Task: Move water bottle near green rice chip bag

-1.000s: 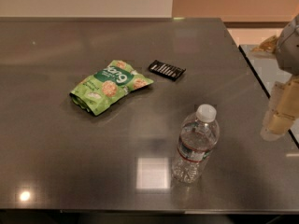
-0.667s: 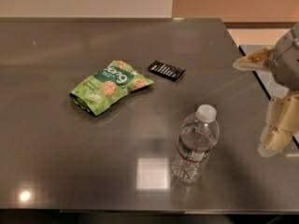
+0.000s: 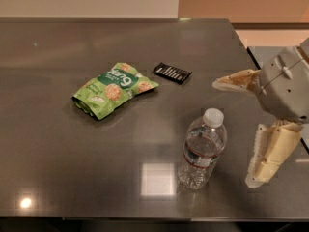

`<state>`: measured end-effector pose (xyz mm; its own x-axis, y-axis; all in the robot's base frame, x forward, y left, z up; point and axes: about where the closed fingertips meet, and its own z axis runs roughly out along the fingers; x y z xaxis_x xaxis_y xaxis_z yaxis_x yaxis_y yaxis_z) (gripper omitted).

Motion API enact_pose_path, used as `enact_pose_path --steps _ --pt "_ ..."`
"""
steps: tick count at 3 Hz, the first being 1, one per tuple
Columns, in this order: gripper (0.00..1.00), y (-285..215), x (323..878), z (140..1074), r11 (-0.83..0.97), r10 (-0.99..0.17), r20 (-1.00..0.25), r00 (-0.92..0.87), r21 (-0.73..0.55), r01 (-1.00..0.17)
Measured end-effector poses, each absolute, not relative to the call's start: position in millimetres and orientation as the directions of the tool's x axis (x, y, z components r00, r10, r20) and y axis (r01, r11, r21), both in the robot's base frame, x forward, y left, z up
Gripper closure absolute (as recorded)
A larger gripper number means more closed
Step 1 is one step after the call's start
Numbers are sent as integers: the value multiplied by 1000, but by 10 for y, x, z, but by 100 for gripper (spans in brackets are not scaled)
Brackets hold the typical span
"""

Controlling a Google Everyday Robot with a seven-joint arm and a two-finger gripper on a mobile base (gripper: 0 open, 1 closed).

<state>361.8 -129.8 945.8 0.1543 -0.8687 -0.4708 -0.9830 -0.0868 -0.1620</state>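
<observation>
Gripper closer, spread wide, beside water bottle

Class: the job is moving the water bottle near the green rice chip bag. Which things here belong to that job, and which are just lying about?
Belong to the job: water bottle, upright at the front; green rice chip bag, lying flat; hand, open, right of the bottle, not touching it.
Just lying about: small black packet, right of the bag.

Bright green bag with white lettering; clear, white-capped, red-banded bottle; cream claw at right
</observation>
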Motion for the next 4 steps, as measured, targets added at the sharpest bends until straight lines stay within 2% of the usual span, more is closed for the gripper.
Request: enact_pose_path --steps 2,3,4 --pt "0 -996 3534 9363 -129 -826 -535 179 -130 -983" --pt "17 -907 3493 9358 -151 -800 -574 174 -88 -985" --pt "41 -879 3474 9343 -154 -784 -601 155 -54 -987"
